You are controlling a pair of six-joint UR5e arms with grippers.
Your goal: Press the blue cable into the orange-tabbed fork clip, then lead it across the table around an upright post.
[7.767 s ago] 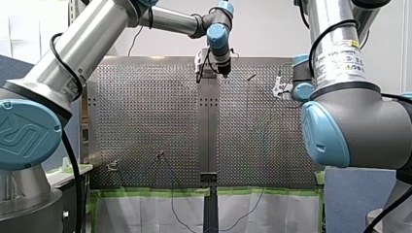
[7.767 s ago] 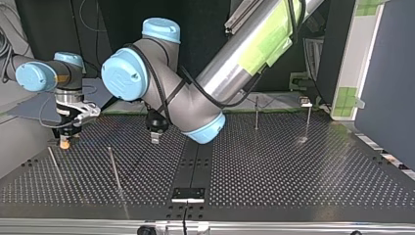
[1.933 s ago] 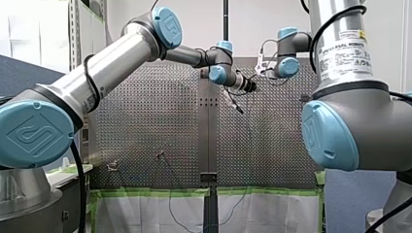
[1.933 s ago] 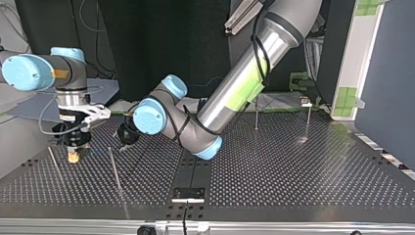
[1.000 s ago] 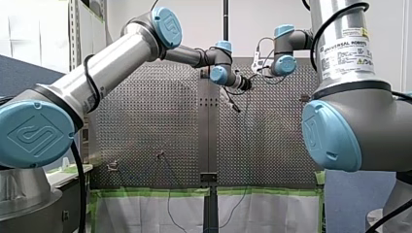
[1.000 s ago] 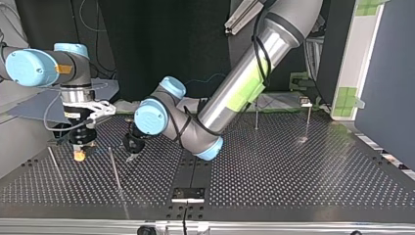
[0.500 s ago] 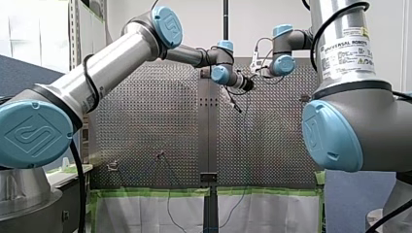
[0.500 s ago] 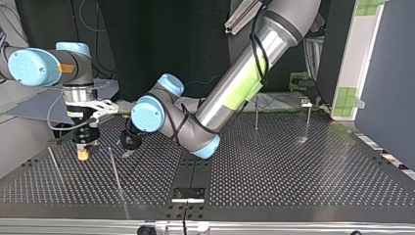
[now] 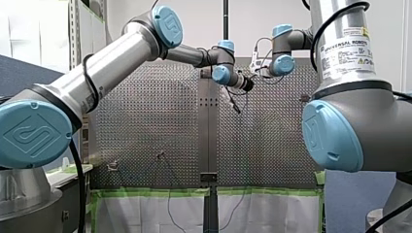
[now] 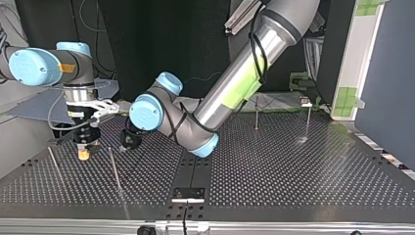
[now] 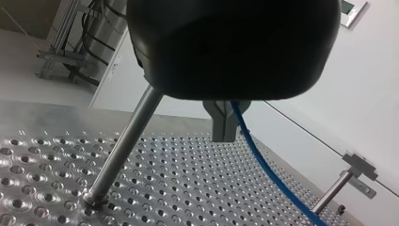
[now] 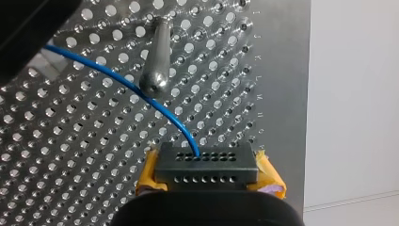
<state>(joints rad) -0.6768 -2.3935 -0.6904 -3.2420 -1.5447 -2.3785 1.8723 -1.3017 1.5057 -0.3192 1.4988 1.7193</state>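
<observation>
Since about eight seconds back, my left hand (image 10: 126, 146), pinching the blue cable (image 11: 269, 170), swung from mid-table to the top view's left, tilted beside the upright post (image 10: 115, 172). My right hand (image 10: 84, 153) slid in from the table's edge toward it.

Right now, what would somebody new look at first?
Probably the bright blue cable, stretched between my right claw and my left claw, which both pinch it. It curves close beside a shiny upright post standing on the perforated table.
</observation>
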